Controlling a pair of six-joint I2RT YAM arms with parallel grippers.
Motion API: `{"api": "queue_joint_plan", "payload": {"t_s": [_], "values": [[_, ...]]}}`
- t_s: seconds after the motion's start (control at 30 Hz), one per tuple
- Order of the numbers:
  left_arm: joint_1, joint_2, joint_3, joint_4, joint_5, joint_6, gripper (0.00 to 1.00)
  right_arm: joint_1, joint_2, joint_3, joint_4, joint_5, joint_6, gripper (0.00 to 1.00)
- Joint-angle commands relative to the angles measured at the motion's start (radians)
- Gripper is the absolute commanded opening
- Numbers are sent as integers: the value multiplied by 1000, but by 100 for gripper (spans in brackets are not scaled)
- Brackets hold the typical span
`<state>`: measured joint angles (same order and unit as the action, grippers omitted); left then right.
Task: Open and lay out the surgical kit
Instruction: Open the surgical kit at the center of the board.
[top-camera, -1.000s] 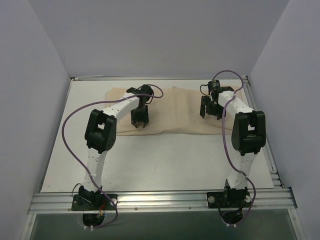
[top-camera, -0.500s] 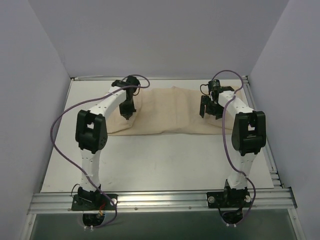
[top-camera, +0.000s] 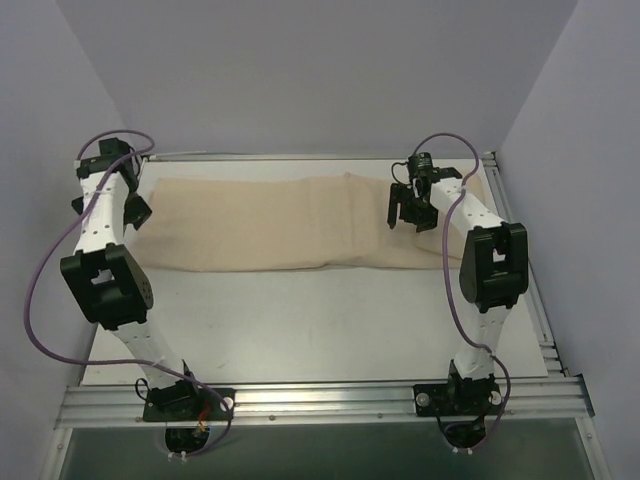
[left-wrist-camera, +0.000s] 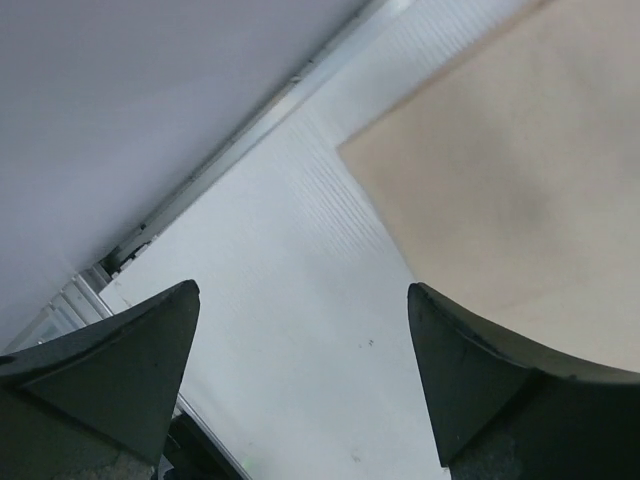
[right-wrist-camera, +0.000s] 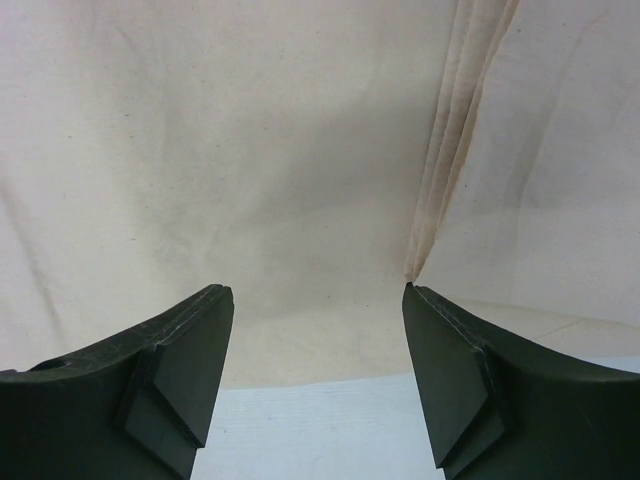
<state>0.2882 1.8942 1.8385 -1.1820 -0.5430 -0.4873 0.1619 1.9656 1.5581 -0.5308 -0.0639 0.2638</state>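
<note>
**Right gripper (right-wrist-camera: 315, 290) over beige cloth (right-wrist-camera: 250, 150)**

The cloth fills most of the frame. A layered fold (right-wrist-camera: 445, 150) runs from upper right down to centre right. Two dark fingers stand apart at the bottom corners, with white table (right-wrist-camera: 310, 430) between them.

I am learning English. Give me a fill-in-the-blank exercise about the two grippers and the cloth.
1. The left gripper and the right gripper both have ___ jaws.
2. Only the ___ gripper hangs fully over the cloth wrap.
3. Between the left gripper's jaws, the bare white ___ shows.
Missing words: open; right; table.
</note>
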Motion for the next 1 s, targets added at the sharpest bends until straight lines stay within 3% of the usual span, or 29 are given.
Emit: {"api": "queue_joint_plan", "payload": {"t_s": [0.0, 0.1, 0.2, 0.23, 0.37, 0.67, 0.97], "values": [[-150, -58, -4, -28, -55, 33, 95, -4, -20, 52, -46, 2, 3, 70], [-227, -73, -21, 10, 13, 29, 92, -19, -16, 54, -54, 26, 5, 70], [-331, -66, -76, 94, 184, 6, 75, -24, 1, 69, -61, 55, -1, 70], [-365, -58, -93, 119, 236, -11, 51, -24, 6, 79, -63, 61, -5, 70], [-385, 34, -143, 202, 489, -71, 2, -21, 59, 138, -119, 140, -17, 70], [-368, 324, -78, 160, 538, -57, 2, -22, 107, 160, -166, 254, -23, 67], [-216, 327, -169, 197, 534, -39, 2, -22, 162, 161, -163, 225, -23, 55]]}}
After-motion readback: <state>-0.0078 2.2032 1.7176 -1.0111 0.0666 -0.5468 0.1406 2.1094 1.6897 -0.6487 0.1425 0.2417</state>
